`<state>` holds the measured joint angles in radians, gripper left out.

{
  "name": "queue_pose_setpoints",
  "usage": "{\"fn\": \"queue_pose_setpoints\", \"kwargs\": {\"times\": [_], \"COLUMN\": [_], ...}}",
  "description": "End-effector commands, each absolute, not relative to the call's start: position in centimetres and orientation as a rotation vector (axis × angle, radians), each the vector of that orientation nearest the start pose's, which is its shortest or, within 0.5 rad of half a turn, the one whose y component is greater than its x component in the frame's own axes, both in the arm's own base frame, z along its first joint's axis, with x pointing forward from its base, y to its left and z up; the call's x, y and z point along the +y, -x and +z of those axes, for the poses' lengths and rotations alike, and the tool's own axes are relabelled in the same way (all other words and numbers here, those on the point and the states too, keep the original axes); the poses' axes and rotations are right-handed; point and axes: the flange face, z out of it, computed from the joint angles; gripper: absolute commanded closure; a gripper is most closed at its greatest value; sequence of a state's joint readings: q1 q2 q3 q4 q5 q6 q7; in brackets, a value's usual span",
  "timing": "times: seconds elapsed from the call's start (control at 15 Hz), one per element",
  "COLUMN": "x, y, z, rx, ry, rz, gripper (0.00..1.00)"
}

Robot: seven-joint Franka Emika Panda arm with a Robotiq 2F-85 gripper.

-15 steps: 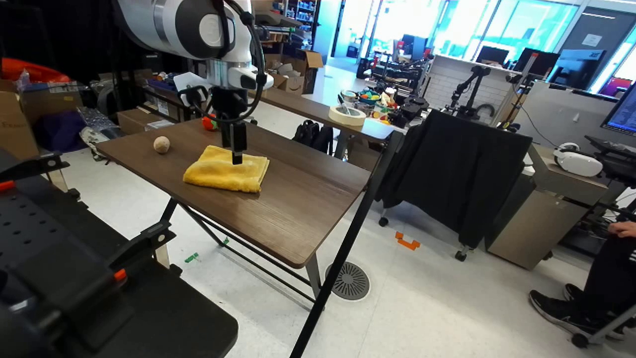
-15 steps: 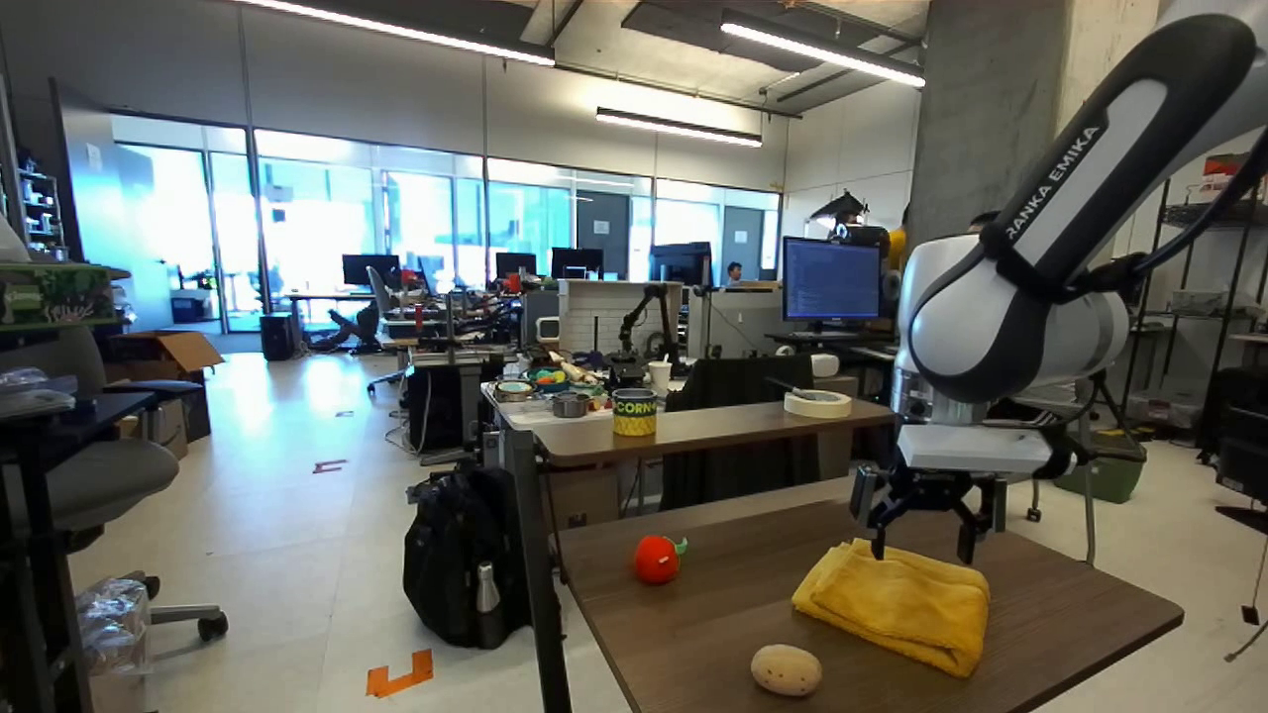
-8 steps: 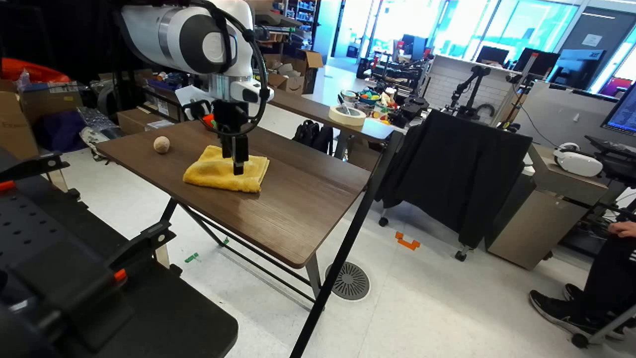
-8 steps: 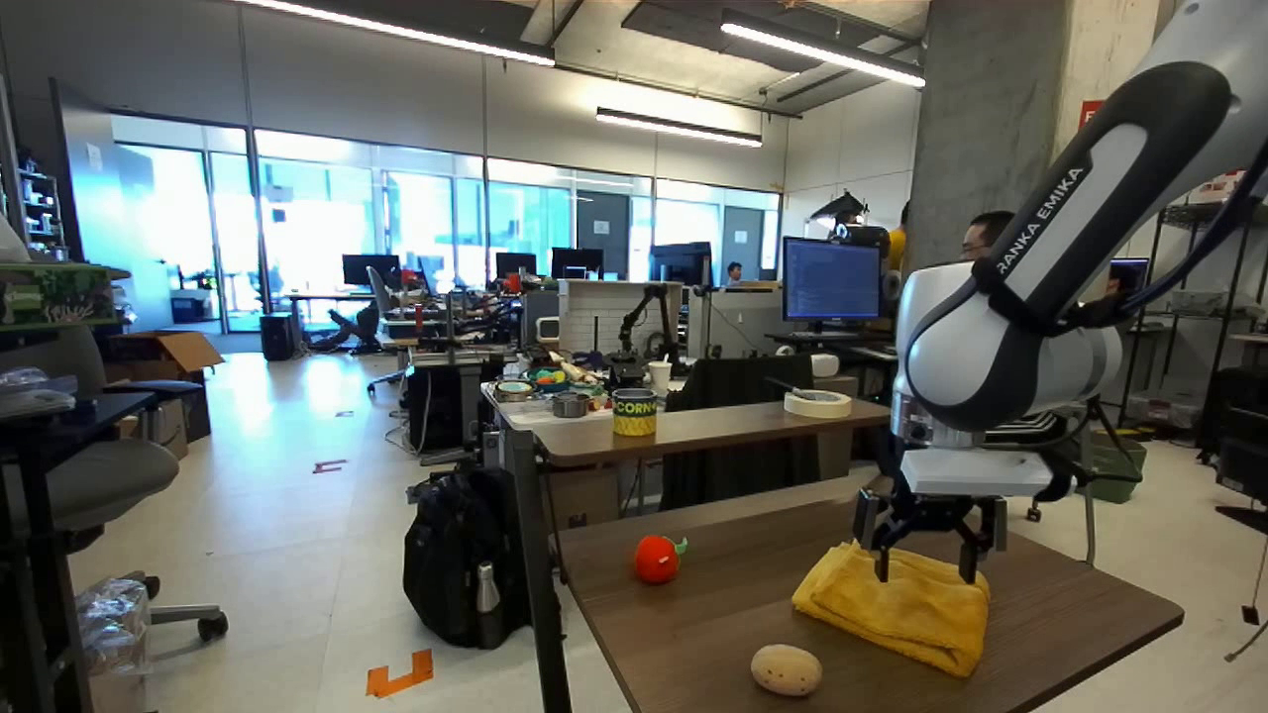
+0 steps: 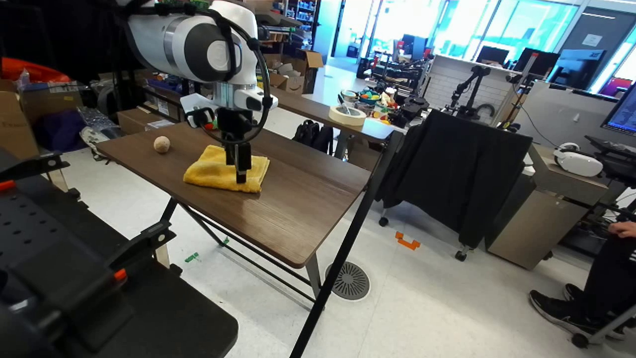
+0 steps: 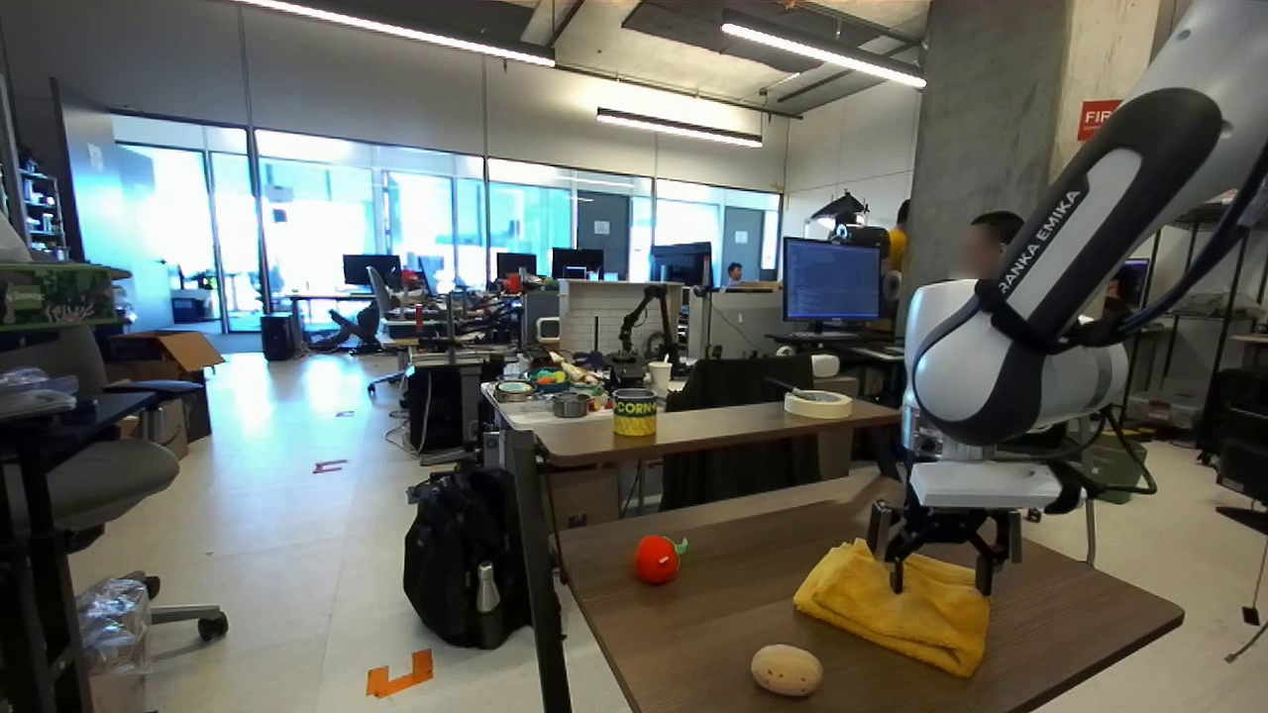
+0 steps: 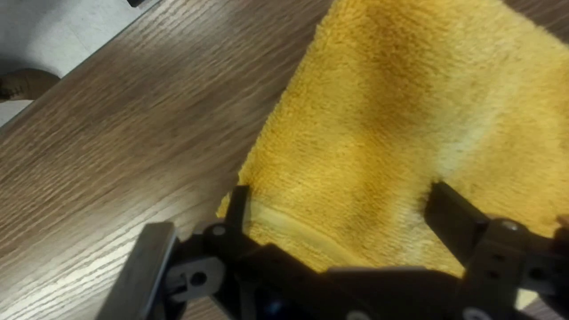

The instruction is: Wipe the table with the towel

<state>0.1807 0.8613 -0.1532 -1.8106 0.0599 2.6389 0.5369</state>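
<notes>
Wrist view: the towel (image 7: pixel 355 133) is folded on the table (image 7: pixel 133 111). Above the towel the gripper (image 7: pixel 340 187) is poised, its fingers spread, nothing grasped. One fingertip is set over the towel's edge, the other well inward; contact cannot be told. By closing, the towel would probably be bunched.

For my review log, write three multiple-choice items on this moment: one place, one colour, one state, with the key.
1. Relative to the table, the towel is:
A. under it
B. on top
C. hung over its edge

2. The round leafed object is:
A. blue
B. purple
C. red-orange

3. The gripper is:
A. open
B. shut
C. out of view

Key:
1 B, both exterior views show it lying there.
2 C, its colour is plain in an exterior view.
3 A, the fingers stand apart in the wrist view.
</notes>
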Motion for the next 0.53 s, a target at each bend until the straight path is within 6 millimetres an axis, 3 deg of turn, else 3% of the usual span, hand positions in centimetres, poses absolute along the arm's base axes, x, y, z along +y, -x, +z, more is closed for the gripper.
{"fn": "queue_pose_setpoints", "kwargs": {"times": [0.0,0.13,0.33,0.47], "x": [-0.5,-0.9,-1.2,-3.4], "y": [-63.4,-63.4,-63.4,-63.8], "z": [3.0,1.6,1.1,0.5], "rx": [0.907,0.93,0.927,1.008], "ry": [3.09,3.055,3.028,3.023], "rz": [0.033,0.048,0.005,-0.059], "gripper": [0.0,0.0,0.0,0.0]}}
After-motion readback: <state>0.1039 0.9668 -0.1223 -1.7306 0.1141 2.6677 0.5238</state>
